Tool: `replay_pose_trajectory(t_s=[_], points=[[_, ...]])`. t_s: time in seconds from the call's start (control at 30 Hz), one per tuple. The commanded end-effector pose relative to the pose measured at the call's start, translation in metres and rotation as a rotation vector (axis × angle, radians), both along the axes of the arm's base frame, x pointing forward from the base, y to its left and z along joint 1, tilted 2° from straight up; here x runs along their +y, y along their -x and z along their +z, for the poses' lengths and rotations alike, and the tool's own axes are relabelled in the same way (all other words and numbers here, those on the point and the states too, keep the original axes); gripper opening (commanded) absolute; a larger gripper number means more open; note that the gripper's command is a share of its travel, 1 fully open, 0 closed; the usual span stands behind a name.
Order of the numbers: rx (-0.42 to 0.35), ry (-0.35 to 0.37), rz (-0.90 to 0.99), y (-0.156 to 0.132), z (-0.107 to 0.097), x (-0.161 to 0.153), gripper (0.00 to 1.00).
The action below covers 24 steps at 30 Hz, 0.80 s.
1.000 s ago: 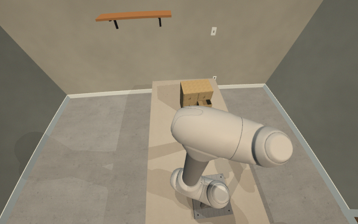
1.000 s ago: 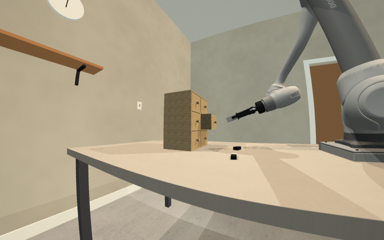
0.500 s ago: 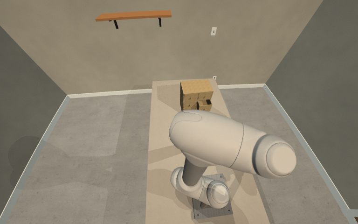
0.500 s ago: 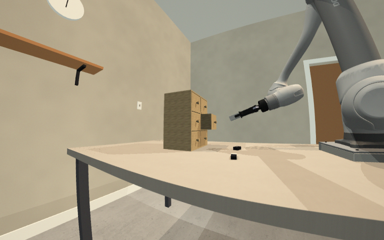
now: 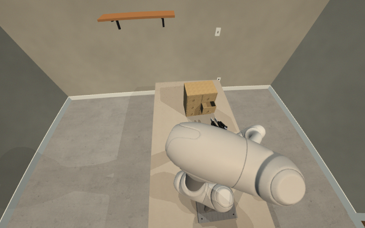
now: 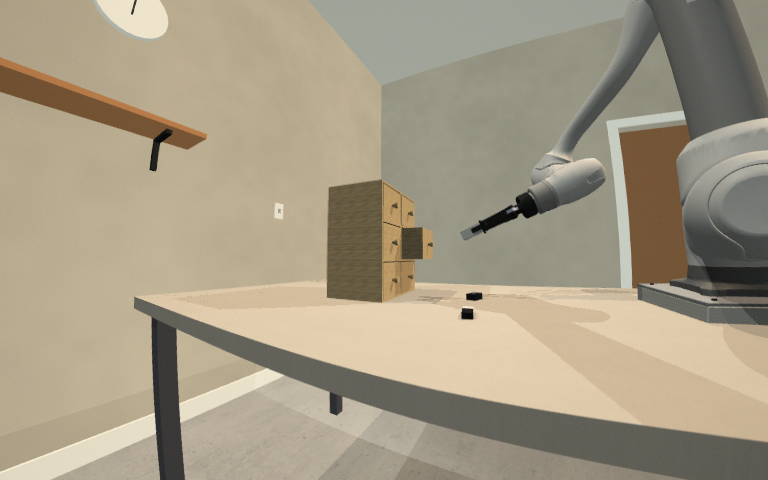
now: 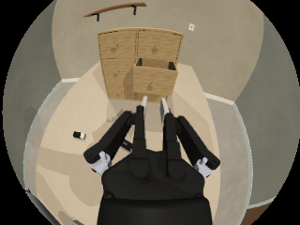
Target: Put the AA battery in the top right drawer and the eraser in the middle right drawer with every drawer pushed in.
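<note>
The small chest [image 5: 200,88] [image 6: 354,243] [image 7: 116,42] stands upright. Its middle-row right drawer [image 5: 208,109] [image 6: 428,246] [image 7: 161,83] is pulled partly out and looks level; the others look pushed in. Nothing shows in the visible part of its inside. My gripper [image 5: 213,119] [image 6: 466,234] [image 7: 154,102] is slightly open and empty, in front of that drawer and clear of its handle. A small black-and-white block [image 6: 467,313] [image 7: 79,135], apparently the eraser, lies on the table. I cannot make out the AA battery for certain.
A small dark object [image 6: 474,295] [image 7: 127,145] lies on the table [image 6: 376,339], partly hidden by my gripper in the wrist view. The wall shelf [image 5: 139,15] [image 6: 79,98] is above the table's level. My arm hides much of the table in the top view.
</note>
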State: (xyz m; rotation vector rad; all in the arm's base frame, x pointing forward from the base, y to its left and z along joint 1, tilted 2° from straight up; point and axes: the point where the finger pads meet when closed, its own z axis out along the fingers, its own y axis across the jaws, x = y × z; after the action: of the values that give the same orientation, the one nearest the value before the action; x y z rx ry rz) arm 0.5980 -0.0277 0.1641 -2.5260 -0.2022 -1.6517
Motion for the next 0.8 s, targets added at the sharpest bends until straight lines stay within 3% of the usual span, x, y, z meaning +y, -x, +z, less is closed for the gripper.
replay_pose_trajectory(t_s=[0.0, 0.77], points=[[0.057, 0.006, 0.005, 0.004, 0.004, 0.0, 0.2], [0.308, 0.052, 0.011, 0.025, 0.025, -0.005, 0.2]])
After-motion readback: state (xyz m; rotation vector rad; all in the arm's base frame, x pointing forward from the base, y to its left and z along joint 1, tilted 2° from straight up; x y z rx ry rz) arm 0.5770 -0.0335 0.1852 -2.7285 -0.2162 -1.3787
